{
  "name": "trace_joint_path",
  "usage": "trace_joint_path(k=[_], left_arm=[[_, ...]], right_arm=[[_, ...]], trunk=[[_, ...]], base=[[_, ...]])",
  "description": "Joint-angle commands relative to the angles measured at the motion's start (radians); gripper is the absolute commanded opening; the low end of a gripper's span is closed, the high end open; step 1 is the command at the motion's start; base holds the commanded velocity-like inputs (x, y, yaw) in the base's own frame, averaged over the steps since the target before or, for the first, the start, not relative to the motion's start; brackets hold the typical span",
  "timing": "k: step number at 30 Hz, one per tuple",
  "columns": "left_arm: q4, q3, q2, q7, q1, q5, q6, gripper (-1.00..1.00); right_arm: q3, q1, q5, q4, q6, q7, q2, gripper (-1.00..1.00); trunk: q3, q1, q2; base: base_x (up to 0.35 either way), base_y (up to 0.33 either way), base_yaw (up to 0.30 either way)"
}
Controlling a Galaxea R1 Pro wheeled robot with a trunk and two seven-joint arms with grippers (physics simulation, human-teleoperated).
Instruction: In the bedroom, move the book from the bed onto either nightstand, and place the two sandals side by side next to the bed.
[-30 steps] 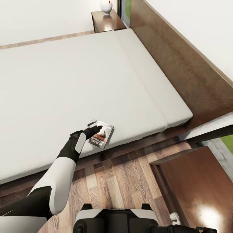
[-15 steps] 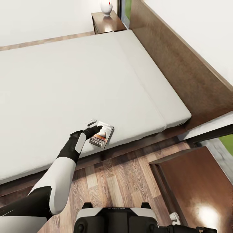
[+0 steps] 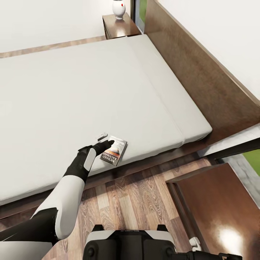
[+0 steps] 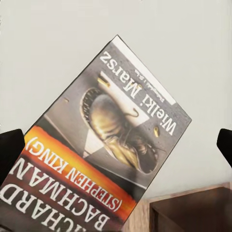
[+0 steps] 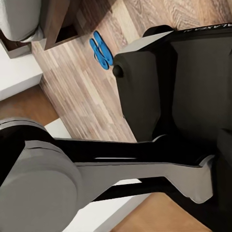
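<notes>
The book [image 3: 116,151] lies flat on the bed [image 3: 90,90], close to the mattress's front edge, its cover reading "Bachman". My left gripper [image 3: 104,140] hovers at the book's far-left corner, open. In the left wrist view the book [image 4: 111,145] spans the space between the two black fingertips [image 4: 9,150], which stand wide apart at the picture's sides. The two sandals [image 5: 100,50] lie side by side on the wood floor beside my base. My right gripper [image 5: 116,145] hangs by my trunk, and its dark fingertips at the picture's edges look apart.
A nightstand [image 3: 117,25] with a white lamp [image 3: 118,7] stands at the bed's far corner by the headboard [image 3: 202,72]. A second glossy nightstand [image 3: 220,206] is near my right side. Wood-plank floor [image 3: 137,202] runs between my base and the bed frame.
The head view has drifted slightly, so the bed's near corner sits a little further left. My left arm and the book have kept their places.
</notes>
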Motion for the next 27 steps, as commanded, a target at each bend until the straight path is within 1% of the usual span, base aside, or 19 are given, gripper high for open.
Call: trace_joint_path(k=[1,16,18,19,20,21,23,25,26,27], left_arm=[[-0.001,0.007,-0.001,-0.004,0.0,0.003,0.007,1.0],[-0.001,0.011,-0.001,-0.005,0.003,0.008,0.011,1.0],[-0.001,0.012,0.006,-0.015,0.017,0.029,0.011,1.0],[-0.001,0.012,0.016,-0.031,0.027,0.047,0.012,1.0],[-0.001,0.012,0.022,-0.043,0.031,0.056,0.012,1.0],[-0.001,0.012,0.045,-0.091,0.039,0.077,0.019,1.0],[-0.001,0.012,0.082,-0.178,0.051,0.091,0.058,1.0],[-0.001,0.012,0.104,-0.233,0.064,0.095,0.089,1.0],[-0.001,0.012,0.129,-0.295,0.082,0.097,0.12,1.0],[-0.001,0.012,0.16,-0.392,0.11,0.098,0.145,1.0]], right_arm=[[-0.006,0.0,0.003,-0.001,0.01,0.005,0.0,1.0],[-0.006,0.0,0.003,-0.001,0.01,0.003,0.0,1.0],[-0.006,0.0,0.003,-0.001,0.01,0.003,0.0,1.0],[-0.006,0.0,0.003,-0.001,0.01,0.003,0.0,1.0],[-0.006,0.0,0.003,-0.001,0.01,0.003,0.0,1.0],[-0.006,0.0,0.003,-0.001,0.01,0.003,0.0,1.0],[-0.006,0.0,0.003,-0.001,0.01,0.003,0.0,1.0],[-0.006,0.0,0.003,-0.001,0.01,0.003,0.0,1.0],[-0.006,0.0,0.003,-0.001,0.01,0.003,0.0,1.0],[-0.006,0.0,0.003,-0.001,0.01,0.003,0.0,1.0]], trunk=[[0.003,-0.004,0.007],[0.05,-0.061,0.112],[0.056,-0.069,0.126],[0.059,-0.073,0.133],[0.062,-0.077,0.14],[0.065,-0.08,0.147],[0.072,-0.088,0.161],[0.078,-0.096,0.175],[0.081,-0.1,0.182],[0.084,-0.103,0.189]], base=[[0.0,0.0,0.0],[0.0,0.0,0.0],[0.0,0.0,0.0],[0.0,0.0,0.0],[0.0,0.0,0.0],[0.0,0.0,0.0],[0.0,0.0,0.0],[0.0,0.0,0.0],[0.0,0.0,0.0],[0.0,0.0,0.0]])
